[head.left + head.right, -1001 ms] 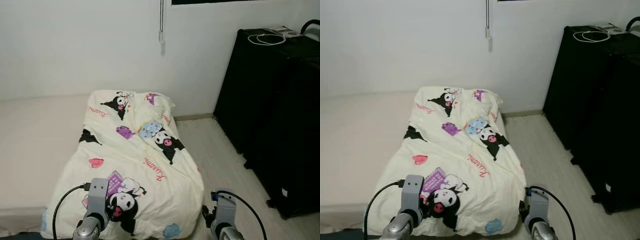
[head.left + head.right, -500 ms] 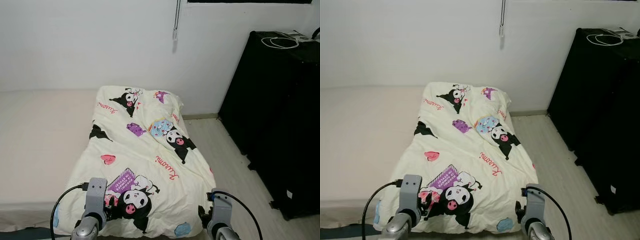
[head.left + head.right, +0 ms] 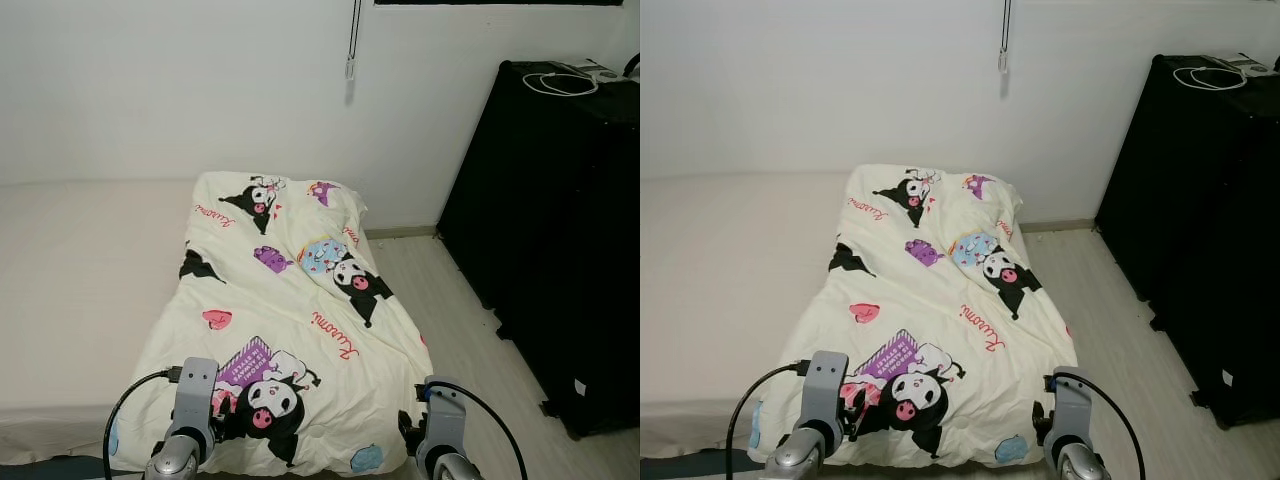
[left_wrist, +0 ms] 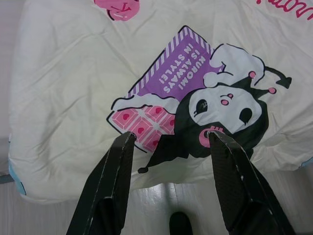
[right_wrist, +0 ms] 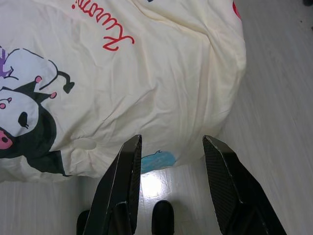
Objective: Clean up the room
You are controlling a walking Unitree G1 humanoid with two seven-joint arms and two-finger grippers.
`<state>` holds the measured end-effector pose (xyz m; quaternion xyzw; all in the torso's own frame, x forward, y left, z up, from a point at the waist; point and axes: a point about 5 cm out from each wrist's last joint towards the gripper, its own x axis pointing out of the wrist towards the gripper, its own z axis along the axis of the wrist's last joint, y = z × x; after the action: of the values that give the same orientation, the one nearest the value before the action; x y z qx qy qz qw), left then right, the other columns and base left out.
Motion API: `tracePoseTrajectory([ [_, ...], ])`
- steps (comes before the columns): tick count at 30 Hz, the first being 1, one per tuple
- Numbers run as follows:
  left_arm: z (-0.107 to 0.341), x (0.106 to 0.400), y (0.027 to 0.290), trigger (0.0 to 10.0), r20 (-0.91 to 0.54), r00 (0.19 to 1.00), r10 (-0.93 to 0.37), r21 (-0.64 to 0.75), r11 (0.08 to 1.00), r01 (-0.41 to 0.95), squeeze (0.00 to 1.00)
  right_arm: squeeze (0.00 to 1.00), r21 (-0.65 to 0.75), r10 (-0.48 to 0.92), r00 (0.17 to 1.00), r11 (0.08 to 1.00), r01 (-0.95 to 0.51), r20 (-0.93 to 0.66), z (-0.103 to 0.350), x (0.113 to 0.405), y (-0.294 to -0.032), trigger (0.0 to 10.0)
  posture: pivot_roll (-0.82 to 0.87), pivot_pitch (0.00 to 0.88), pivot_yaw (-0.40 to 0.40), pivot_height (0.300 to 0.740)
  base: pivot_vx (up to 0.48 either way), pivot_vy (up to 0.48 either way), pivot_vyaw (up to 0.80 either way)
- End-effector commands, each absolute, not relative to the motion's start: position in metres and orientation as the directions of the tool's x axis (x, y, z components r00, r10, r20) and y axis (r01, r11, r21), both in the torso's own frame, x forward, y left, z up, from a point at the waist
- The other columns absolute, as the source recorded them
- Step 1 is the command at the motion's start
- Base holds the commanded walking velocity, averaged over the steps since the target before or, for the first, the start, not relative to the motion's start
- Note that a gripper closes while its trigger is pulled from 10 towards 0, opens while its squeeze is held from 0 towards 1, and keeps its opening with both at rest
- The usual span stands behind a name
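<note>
White wall [image 3: 150,90] backs a bed [image 3: 70,270] where a cartoon-print quilt [image 3: 285,310] covers the right half, its edge apparently draping toward the floor [image 3: 450,310]. Left gripper [image 4: 168,139] and right gripper [image 5: 171,144] hover spread wide above its near edge, grasping nothing.

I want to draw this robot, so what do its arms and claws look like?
Both arms are shiny silver metal with a grey boxy block at the wrist. A thin black cable loops out from each block. The left claw and the right claw each have two long, flat black fingers that taper toward the tips, like big tweezers. No stickers or writing are visible on them.
</note>
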<state>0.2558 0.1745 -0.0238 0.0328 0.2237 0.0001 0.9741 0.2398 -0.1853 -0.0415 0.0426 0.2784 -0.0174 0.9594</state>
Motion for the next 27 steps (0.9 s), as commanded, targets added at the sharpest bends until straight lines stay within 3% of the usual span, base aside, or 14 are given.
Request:
tracePoseTrajectory([
  [1,-0.0295,0.2499,0.1764,10.0,-0.465,0.885,0.015,0.070,0.997,0.020,0.00,0.00,0.062,-0.008,0.834,0.997,0.051,-0.552,-0.0434,0.2382,-0.1853,10.0,0.04,0.076,-0.012,0.734,0.000,0.000,0.00],
  [9,-0.0276,0.2521,0.1726,10.0,-0.453,0.891,0.000,0.060,0.998,0.031,0.00,0.00,0.064,-0.008,0.835,0.997,0.052,-0.550,-0.0430,0.2388,-0.1851,10.0,0.04,0.078,-0.010,0.734,0.000,0.000,0.00],
  [27,-0.0276,0.2516,0.1728,10.0,-0.453,0.892,-0.010,0.055,0.998,0.039,0.00,0.00,0.066,-0.012,0.833,0.996,0.058,-0.553,-0.0446,0.2362,-0.1853,10.0,0.05,0.089,-0.004,0.734,0.000,-0.404,0.00],
])
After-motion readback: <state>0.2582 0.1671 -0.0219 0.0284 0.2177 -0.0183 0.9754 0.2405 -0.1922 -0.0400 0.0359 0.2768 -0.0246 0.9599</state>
